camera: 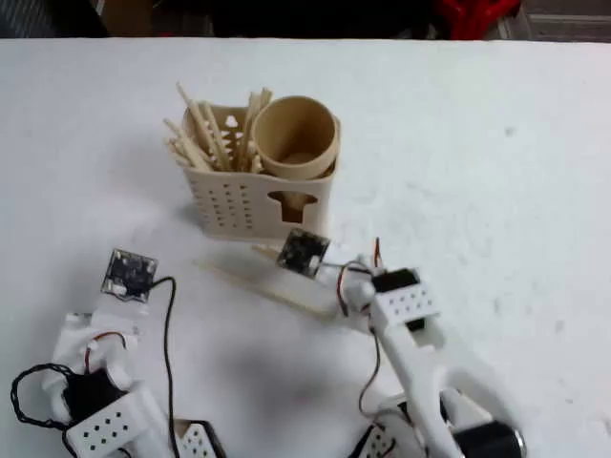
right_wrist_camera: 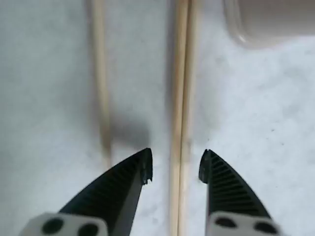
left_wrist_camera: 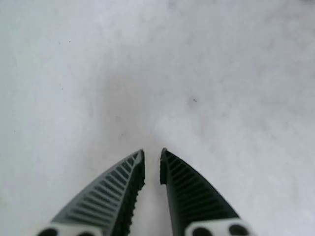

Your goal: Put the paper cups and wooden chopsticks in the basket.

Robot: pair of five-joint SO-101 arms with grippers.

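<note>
A white perforated basket [camera: 250, 205] stands mid-table and holds a paper cup [camera: 295, 135] and several wooden chopsticks [camera: 205, 134]. A few more chopsticks [camera: 250, 282] lie flat on the table just in front of it. In the right wrist view my right gripper [right_wrist_camera: 175, 169] is open low over the table. It straddles a pair of chopsticks [right_wrist_camera: 180, 113], and a single chopstick [right_wrist_camera: 100, 93] lies outside one finger. My left gripper [left_wrist_camera: 152, 160] hangs over bare table, its fingers nearly together with nothing between them.
A corner of the basket [right_wrist_camera: 268, 22] lies just beyond the right gripper. The left arm [camera: 105, 382] is at the front left and the right arm [camera: 420, 334] at the front centre. The white table [camera: 496, 172] has free room to the right and left.
</note>
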